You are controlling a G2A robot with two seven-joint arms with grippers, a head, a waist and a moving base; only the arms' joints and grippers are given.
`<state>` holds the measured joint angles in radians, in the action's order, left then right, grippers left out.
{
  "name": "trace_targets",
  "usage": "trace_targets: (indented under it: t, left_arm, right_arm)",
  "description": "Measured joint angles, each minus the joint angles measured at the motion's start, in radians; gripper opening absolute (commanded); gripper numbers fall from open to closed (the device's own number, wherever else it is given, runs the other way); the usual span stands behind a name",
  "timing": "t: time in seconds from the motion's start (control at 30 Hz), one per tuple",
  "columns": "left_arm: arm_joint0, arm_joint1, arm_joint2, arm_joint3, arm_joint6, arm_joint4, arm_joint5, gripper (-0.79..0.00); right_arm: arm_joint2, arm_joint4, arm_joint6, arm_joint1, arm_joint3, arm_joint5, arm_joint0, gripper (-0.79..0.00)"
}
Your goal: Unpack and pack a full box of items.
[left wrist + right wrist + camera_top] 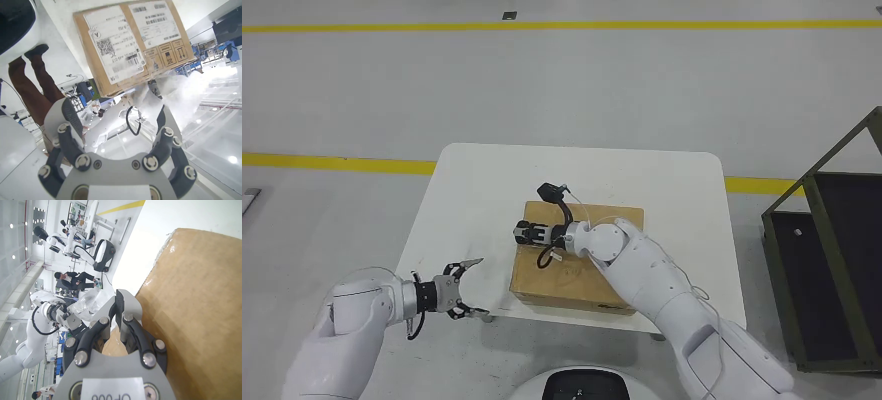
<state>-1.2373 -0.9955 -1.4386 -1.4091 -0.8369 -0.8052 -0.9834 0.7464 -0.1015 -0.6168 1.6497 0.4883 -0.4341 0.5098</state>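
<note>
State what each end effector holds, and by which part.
Left end effector: open, holding nothing. Right end effector: shut over the box, clear plastic film gripped between its fingertips.

Bright, even light from above; glare washes the white table (672, 185).

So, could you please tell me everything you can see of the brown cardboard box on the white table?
The brown cardboard box is rectangular and looks closed, its top flat, with clear tape at an edge. One side carries white paper labels and printed handling symbols. It lies flat on the white table, near the front edge. The right gripper is over its top, fingers together; contact is unclear. The open left gripper is apart from it.
</note>
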Motion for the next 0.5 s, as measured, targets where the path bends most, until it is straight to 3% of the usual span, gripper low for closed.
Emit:
trace_targets:
  t: [0.27,0.5]
  left_arm:
    - [0.001,0.076,0.025,-0.004,0.018,0.057,-0.018,0.000]
    - [0.004,0.112,0.033,0.003,-0.015,0.153,0.022,0.000]
  right_arm:
    - [0.006,-0.009,-0.001,0.005,-0.002,0.000,0.001,-0.785]
    - [0.013,-0.019,0.000,0.007,-0.001,0.001,0.004,-0.785]
